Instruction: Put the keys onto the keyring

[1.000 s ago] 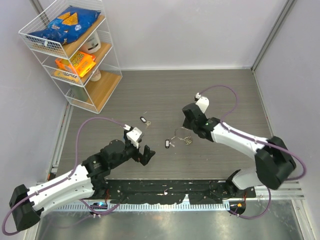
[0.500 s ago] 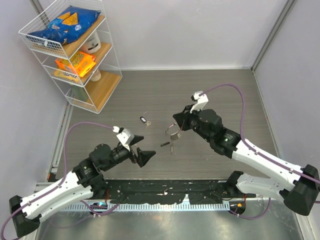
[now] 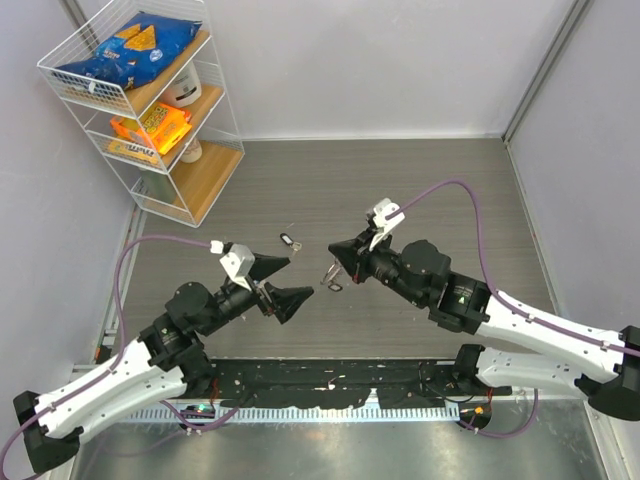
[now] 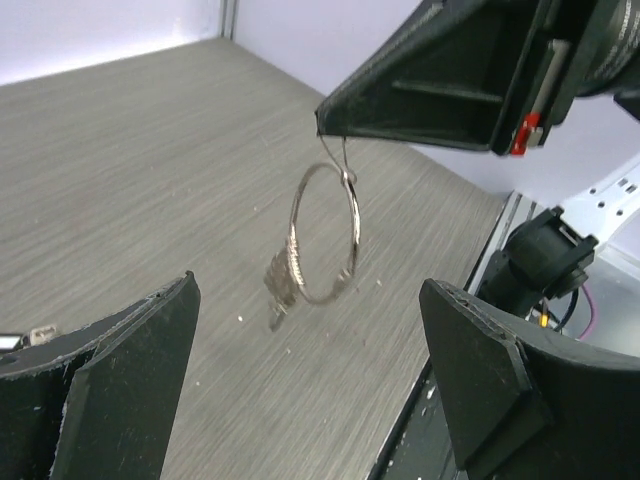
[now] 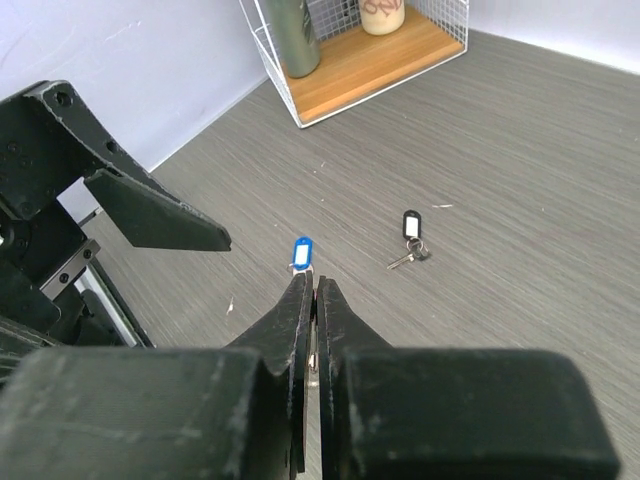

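My right gripper [image 3: 336,251] is shut on the keyring [image 3: 328,276] and holds it in the air above the table. In the left wrist view the keyring [image 4: 324,236] hangs from the right fingertips [image 4: 332,122], with a few silvery keys [image 4: 280,288] bunched at its lower left. My left gripper [image 3: 281,283] is open and empty, facing the ring from the left, a little apart from it [image 4: 310,400]. In the right wrist view the closed gripper [image 5: 312,285] hides the ring. A key with a blue tag [image 5: 301,253] and a key with a black tag [image 5: 410,235] lie on the table.
A white wire shelf [image 3: 140,100] with snack bags and jars stands at the back left; its lower part shows in the right wrist view [image 5: 360,50]. The black-tagged key [image 3: 290,241] lies just beyond the left gripper. The black base rail [image 3: 330,385] runs along the near edge.
My right gripper has lifted the keyring with its keys off the table and carried it left. My left arm has risen and turned its open gripper toward the ring.
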`<state>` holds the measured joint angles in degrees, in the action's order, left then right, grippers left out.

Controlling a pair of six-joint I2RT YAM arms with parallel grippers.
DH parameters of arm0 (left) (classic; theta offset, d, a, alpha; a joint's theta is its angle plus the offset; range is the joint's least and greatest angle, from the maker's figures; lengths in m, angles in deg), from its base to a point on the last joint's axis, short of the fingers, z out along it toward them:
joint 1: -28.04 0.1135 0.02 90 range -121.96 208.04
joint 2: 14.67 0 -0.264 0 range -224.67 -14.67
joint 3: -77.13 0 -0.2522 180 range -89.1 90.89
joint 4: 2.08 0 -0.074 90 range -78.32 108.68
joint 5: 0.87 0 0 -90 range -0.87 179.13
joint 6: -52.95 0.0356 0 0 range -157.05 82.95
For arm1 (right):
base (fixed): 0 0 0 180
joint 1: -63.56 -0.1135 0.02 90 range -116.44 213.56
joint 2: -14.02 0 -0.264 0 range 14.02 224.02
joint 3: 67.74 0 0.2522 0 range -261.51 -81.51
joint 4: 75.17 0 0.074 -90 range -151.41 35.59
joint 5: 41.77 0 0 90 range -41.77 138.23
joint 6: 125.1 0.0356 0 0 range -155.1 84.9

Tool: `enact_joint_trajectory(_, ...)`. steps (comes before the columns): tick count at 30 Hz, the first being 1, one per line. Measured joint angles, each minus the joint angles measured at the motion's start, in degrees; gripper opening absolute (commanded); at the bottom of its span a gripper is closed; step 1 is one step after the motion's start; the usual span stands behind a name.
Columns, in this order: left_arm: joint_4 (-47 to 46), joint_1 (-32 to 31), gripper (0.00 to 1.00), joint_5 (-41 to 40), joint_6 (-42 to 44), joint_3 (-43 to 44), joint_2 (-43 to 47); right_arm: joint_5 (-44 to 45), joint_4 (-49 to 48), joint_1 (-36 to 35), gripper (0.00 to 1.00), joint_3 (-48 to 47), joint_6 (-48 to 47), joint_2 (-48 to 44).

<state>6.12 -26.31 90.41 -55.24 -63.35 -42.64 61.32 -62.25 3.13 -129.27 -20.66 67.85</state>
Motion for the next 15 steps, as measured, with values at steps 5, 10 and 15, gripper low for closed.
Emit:
enact_joint_trajectory(5,-3.61,-0.02,0.99,-0.15,-0.11,0.61,-1.75,7.19,-1.09,-5.55,0.06,-1.73,-1.81,1.2)
enact_joint_trajectory(10,-6.99,-0.02,0.99,-0.15,-0.11,0.61,-4.09,15.87,-2.69,-10.21,0.06,-4.33,-2.73,3.43)
enact_joint_trajectory(15,-9.81,-0.02,0.99,-0.92,-0.61,0.61,-5.35,21.57,-3.91,-12.13,0.06,-5.88,-2.91,4.83)
